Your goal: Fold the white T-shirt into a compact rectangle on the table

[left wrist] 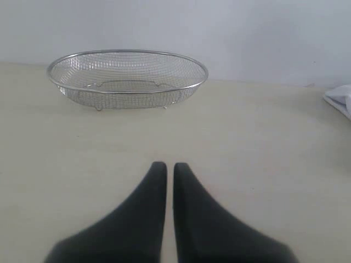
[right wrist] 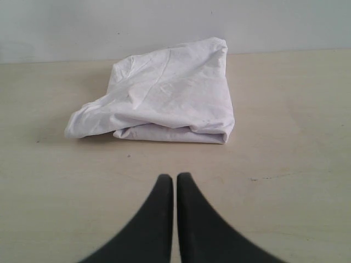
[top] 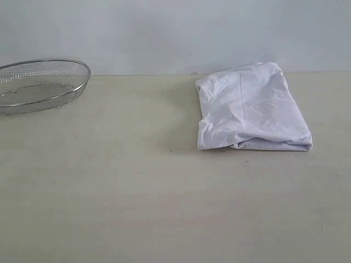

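Note:
The white T-shirt (top: 249, 107) lies folded into a rumpled rectangle on the table (top: 137, 192), at the back right in the exterior view. No lettering or tag shows. The right wrist view has the T-shirt (right wrist: 164, 98) straight ahead of my right gripper (right wrist: 175, 178), which is shut and empty, a short stretch of table away from the cloth. My left gripper (left wrist: 165, 167) is shut too, with nothing in it, facing the basket; a corner of the T-shirt (left wrist: 341, 99) shows at the frame edge. Neither gripper appears in the exterior view.
A round silver wire-mesh basket (top: 38, 85) stands empty at the back left of the table, also seen in the left wrist view as the basket (left wrist: 127, 79). A pale wall (top: 175, 33) runs behind the table's far edge.

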